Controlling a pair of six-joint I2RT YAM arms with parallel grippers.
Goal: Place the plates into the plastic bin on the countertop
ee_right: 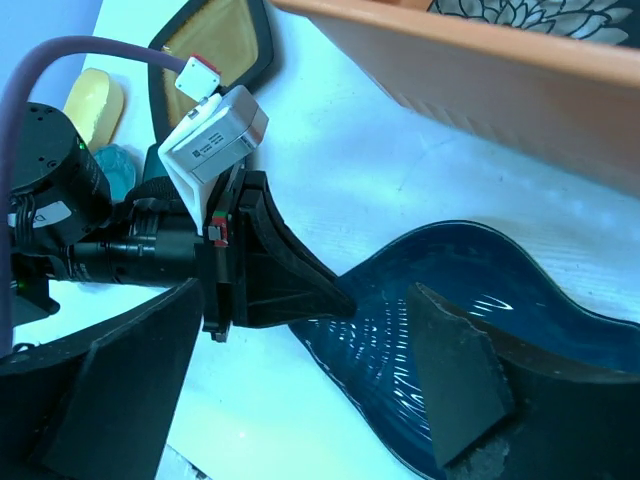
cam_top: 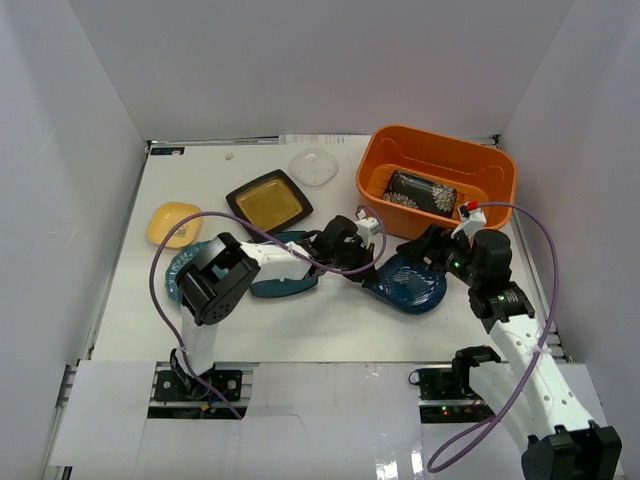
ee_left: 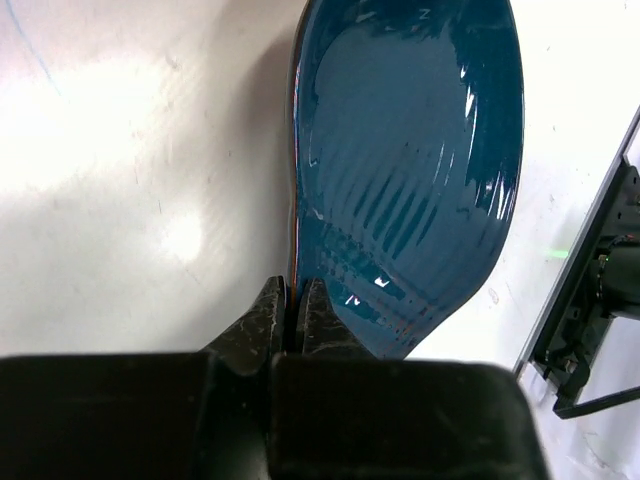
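leverage matters most in this step: the left gripper (ee_left: pixel 290 318) is pinched tight on the nine o'clock rim of the blue leaf-shaped plate (ee_left: pixel 410 180). that plate sits low on the countertop (cam_top: pixel 330 320), just short of the plastic bin (cam_top: pixel 372 172), which lies at about one o'clock from it in the top view. the right gripper (ee_right: pixel 310 300) hangs over the same plate, jaws spread wide and holding nothing. a thin rim pinch looks weak for so glossy a dish, so tip the edge up slowly and let the right fingers seat squarely on the opposite rim before lifting. then clear the bin's tall wall and lower the plate beside the black floral plate (cam_top: pixel 420 192) already inside.
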